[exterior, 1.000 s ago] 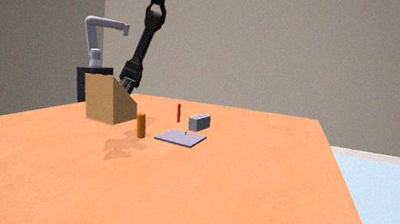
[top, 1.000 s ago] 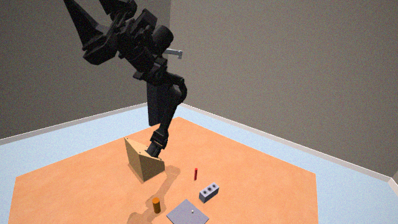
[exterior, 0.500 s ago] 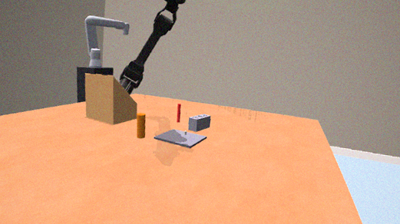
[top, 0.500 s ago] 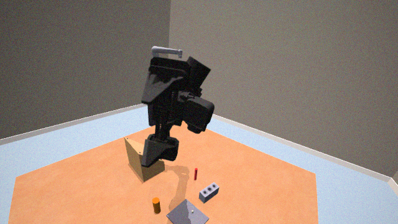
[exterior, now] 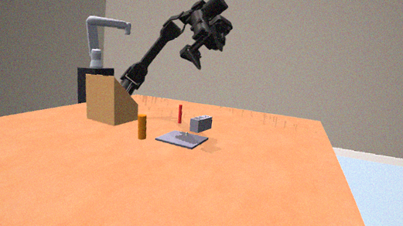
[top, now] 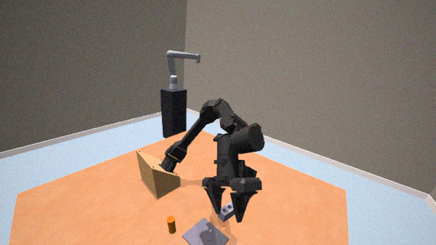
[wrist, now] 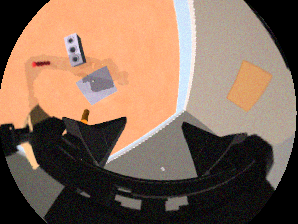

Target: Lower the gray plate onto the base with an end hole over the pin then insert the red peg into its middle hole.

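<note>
Your gripper (top: 229,218) (wrist: 154,121) hangs above the tabletop (top: 85,204) (exterior: 213,200) (wrist: 150,75), fingers spread wide with nothing between them; below it the gray plate (top: 225,212) (exterior: 200,124) (wrist: 75,50), a three-holed block, sits beside the flat base (top: 194,235) (exterior: 174,139) (wrist: 94,94), whose pin (exterior: 186,134) (wrist: 93,81) stands bare; the red peg (exterior: 180,114) (wrist: 42,63) stands beyond the plate; you're likely at the plate-fetching step, so you'd want to line the fingers up across its narrow sides, then descend.
</note>
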Action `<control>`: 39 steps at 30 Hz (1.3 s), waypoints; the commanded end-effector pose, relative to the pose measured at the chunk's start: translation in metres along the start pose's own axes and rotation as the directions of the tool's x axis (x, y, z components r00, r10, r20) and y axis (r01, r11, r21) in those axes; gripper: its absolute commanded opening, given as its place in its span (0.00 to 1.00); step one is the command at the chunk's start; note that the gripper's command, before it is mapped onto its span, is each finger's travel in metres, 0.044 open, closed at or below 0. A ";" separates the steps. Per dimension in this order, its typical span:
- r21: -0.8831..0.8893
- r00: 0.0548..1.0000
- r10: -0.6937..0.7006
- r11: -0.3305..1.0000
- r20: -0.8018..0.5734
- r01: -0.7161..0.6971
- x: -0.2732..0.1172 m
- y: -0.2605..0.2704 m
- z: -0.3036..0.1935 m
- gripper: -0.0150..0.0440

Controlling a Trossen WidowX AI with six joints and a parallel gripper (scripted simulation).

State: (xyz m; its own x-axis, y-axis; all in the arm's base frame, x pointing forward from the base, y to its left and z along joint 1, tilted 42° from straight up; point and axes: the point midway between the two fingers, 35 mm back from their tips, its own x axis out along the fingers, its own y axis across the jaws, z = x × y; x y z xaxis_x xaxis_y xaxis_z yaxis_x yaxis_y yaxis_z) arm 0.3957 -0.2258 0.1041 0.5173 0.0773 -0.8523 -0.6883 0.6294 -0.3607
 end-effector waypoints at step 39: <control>-0.281 0.741 0.608 0.792 0.286 -0.541 0.037 0.218 0.168 1.00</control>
State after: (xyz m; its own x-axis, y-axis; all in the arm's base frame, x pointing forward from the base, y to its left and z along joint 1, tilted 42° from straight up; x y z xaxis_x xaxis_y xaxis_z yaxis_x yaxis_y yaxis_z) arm 0.3497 0.0411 0.0612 0.1101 0.6574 -0.7455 -0.9697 0.2357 0.0646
